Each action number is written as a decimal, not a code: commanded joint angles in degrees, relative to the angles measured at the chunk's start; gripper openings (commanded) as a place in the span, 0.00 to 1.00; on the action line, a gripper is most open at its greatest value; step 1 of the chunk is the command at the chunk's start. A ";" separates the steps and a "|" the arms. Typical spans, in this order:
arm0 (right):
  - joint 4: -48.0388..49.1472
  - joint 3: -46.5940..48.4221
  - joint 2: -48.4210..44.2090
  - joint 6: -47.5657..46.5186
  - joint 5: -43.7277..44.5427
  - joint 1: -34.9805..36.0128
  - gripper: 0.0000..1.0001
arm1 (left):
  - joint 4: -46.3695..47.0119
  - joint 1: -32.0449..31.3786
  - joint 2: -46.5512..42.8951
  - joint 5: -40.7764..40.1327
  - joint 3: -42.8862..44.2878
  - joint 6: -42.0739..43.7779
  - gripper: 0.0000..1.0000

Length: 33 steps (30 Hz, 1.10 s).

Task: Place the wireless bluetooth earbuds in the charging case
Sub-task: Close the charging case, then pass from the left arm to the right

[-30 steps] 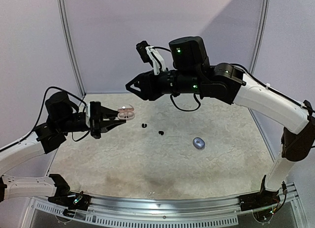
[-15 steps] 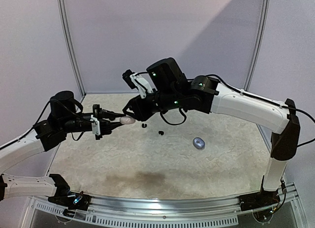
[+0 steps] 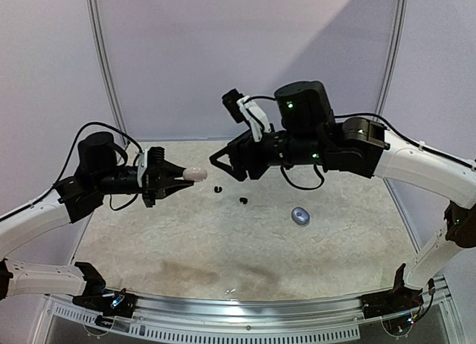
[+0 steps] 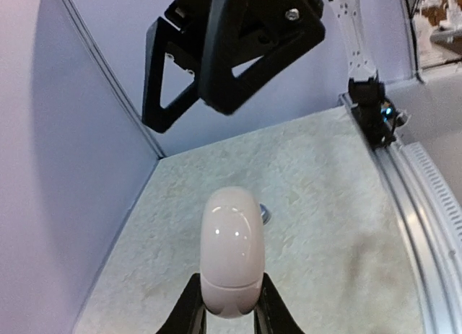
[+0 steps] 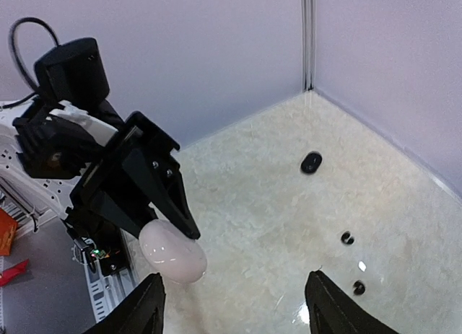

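No brand, label or lettering can be read anywhere. The left gripper (image 3: 181,174) is clamped on a closed pale pink case (image 3: 194,173), held in the air above the table's (image 3: 186,247) far left part. Two black earbuds (image 3: 219,189) lie toward the far edge, near mid-table. The right gripper (image 3: 223,163) hangs above them, jaws spread and empty. A bluish-grey case (image 3: 300,215) rests right of centre, with bare tabletop stretching to the near edge.
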 commanded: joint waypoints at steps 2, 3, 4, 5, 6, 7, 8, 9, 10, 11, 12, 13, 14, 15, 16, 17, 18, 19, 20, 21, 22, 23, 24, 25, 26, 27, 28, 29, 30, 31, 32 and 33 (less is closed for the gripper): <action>7.72 1.83 -1.24 -5.30 -10.09 -1.23 0.78 | 7.52 0.66 1.71 7.21 1.68 -25.70 0.00; 6.40 3.45 0.01 -7.34 -12.57 -1.27 0.81 | 9.01 0.83 1.87 7.63 1.67 -28.41 0.00; 4.91 4.81 0.98 -8.33 -14.29 -1.27 0.82 | 10.54 0.90 1.99 7.87 1.66 -31.56 0.00; 3.84 5.58 2.43 -9.67 -15.68 -1.27 0.83 | 11.77 0.94 2.09 7.99 1.66 -33.79 0.00; 3.28 5.67 3.24 -10.39 -16.70 -1.27 0.83 | 13.05 1.03 2.15 8.00 1.66 -35.61 0.00; 3.25 5.39 3.51 -12.38 -17.66 -1.26 0.83 | 13.47 1.01 2.11 8.03 1.73 -36.74 0.00; 3.73 4.98 3.74 -13.55 -18.77 -1.27 0.82 | 13.64 1.03 1.96 7.95 1.75 -37.31 0.00; 4.49 4.57 3.72 -14.00 -19.13 -1.27 0.82 | 13.72 1.03 1.79 7.93 1.75 -37.52 0.00; 5.37 4.13 3.75 -14.20 -19.02 -1.27 0.81 | 13.79 1.01 1.76 7.98 1.83 -37.62 0.00; 6.10 3.73 3.84 -14.23 -18.62 -1.27 0.80 | 13.95 1.03 1.76 8.21 1.79 -37.64 0.00; 6.33 3.63 3.94 -14.17 -18.32 -1.35 0.79 | 14.19 1.03 1.82 8.47 1.75 -37.71 0.00; 6.15 3.88 4.35 -14.09 -18.17 -1.27 0.77 | 14.42 1.03 1.91 8.66 1.75 -37.80 0.00; 6.06 4.11 4.71 -13.90 -18.32 -1.29 0.74 | 14.49 1.03 1.93 8.77 1.75 -37.85 0.00; 6.13 4.41 5.29 -13.68 -18.50 -1.35 0.71 | 14.59 1.02 2.00 8.74 1.82 -37.85 0.00; 6.30 4.43 5.60 -13.43 -18.60 -1.34 0.67 | 14.54 1.03 2.02 8.78 1.84 -37.91 0.00; 6.78 4.30 5.83 -12.93 -18.48 -1.29 0.64 | 14.54 1.03 2.04 8.85 1.84 -37.95 0.00; 6.92 4.02 6.03 -12.74 -18.32 -1.26 0.61 | 14.71 1.03 2.02 8.70 1.84 -38.01 0.00; 6.98 3.92 6.14 -12.60 -18.06 -1.27 0.58 | 14.79 1.03 2.02 8.50 1.77 -38.10 0.00; 6.98 3.89 6.28 -12.51 -17.82 -1.28 0.54 | 14.83 1.03 2.04 8.47 1.75 -38.20 0.00; 7.03 3.88 6.44 -12.36 -17.62 -1.31 0.51 | 14.97 1.01 2.07 8.35 1.75 -38.26 0.00; 7.01 3.97 6.61 -12.24 -17.57 -1.31 0.46 | 15.10 1.01 2.15 8.32 1.75 -38.47 0.00; 7.04 4.16 6.79 -12.22 -17.44 -1.35 0.39 | 15.20 1.01 2.12 8.17 1.75 -38.58 0.00; 7.02 4.30 6.90 -12.21 -17.25 -1.23 0.35 | 15.27 1.03 2.11 7.86 1.82 -38.82 0.00; 7.00 4.45 7.13 -12.21 -17.08 -1.27 0.32 | 15.11 1.03 2.13 7.42 1.88 -39.08 0.00; 7.06 4.58 7.22 -12.21 -16.91 -1.27 0.31 | 14.89 1.01 2.08 6.76 1.97 -39.47 0.00; 7.02 4.57 7.34 -12.38 -16.66 -1.33 0.28 | 14.60 1.03 2.04 6.16 2.20 -39.71 0.00; 6.89 4.48 7.30 -12.54 -16.45 -1.28 0.26 | 14.44 1.03 2.02 5.69 2.56 -40.04 0.00; 6.85 4.50 7.32 -12.77 -16.23 -1.25 0.24 | 14.31 0.99 2.05 5.35 2.74 -40.46 0.00; 6.83 4.49 7.36 -12.94 -16.22 -1.25 0.22 | 14.18 1.03 2.02 5.26 2.95 -40.71 0.00; 6.93 4.49 7.30 -13.20 -16.33 -1.30 0.20 | 13.98 1.03 2.02 5.24 3.10 -40.80 0.00; 7.15 4.49 7.29 -13.40 -16.49 -1.28 0.19 | 13.89 1.03 2.06 5.28 3.15 -40.76 0.00; 7.39 4.52 7.24 -13.50 -16.75 -1.27 0.16 | 13.80 1.03 2.13 5.24 3.08 -40.77 0.00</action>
